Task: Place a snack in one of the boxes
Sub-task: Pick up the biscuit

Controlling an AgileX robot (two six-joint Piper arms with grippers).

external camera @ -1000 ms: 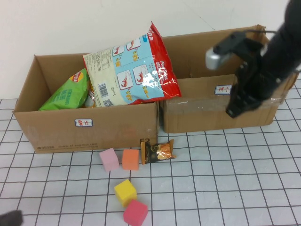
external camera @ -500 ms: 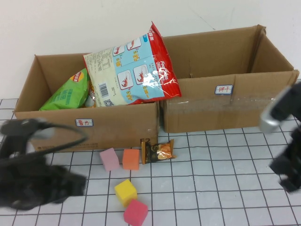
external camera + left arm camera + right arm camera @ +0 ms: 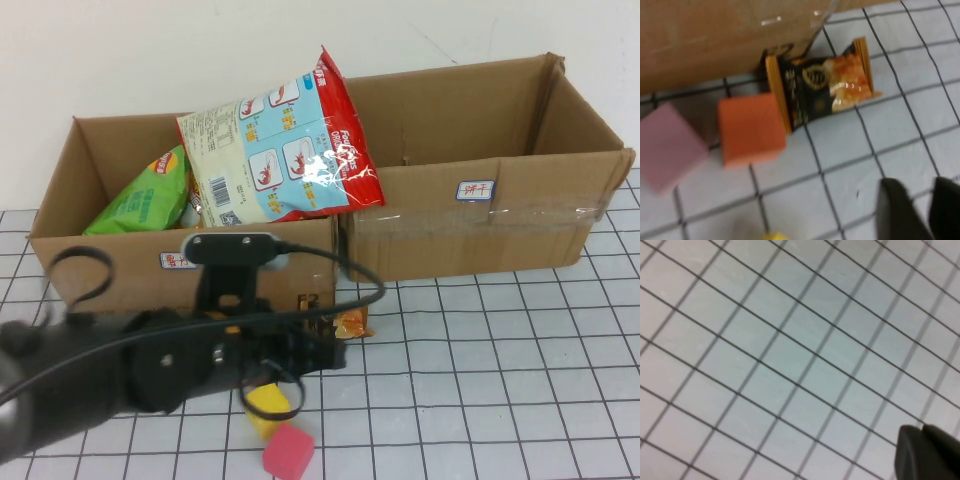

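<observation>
Snack packet [image 3: 822, 84], a small black-and-orange wrapped one, lies on the gridded table [image 3: 500, 380] just in front of the left cardboard box [image 3: 120, 275], touching an orange foam cube [image 3: 751, 128] with a pink cube [image 3: 667, 147] beside that. The left box holds a green chip bag [image 3: 145, 197] and a large red-and-blue shrimp-cracker bag [image 3: 280, 150]; the right cardboard box [image 3: 480, 220] stands touching it. The left gripper [image 3: 920, 210] hovers near the packet, its dark fingers parted slightly, holding nothing. A yellow cube [image 3: 268, 405] and magenta cube [image 3: 288, 452] lie nearer the robot. The right gripper [image 3: 930, 452] hangs over bare grid; its fingers are shut, holding nothing.
</observation>
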